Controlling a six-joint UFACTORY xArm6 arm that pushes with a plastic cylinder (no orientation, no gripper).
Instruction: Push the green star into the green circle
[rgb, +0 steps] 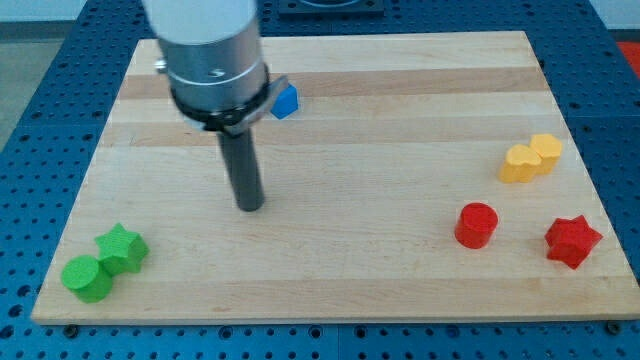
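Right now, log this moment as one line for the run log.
tip mid-board, touching no block | green star against green circle, the view's bottom left | task looks done

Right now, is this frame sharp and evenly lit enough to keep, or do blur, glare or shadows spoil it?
Camera view: lighting is even, with no harsh glare on the wooden board. Soft shadows sit under the green star and green circle, which are touching. Block edges are slightly soft. The arm's large grey end at the view's top looks blurred, but my tip stays readable.
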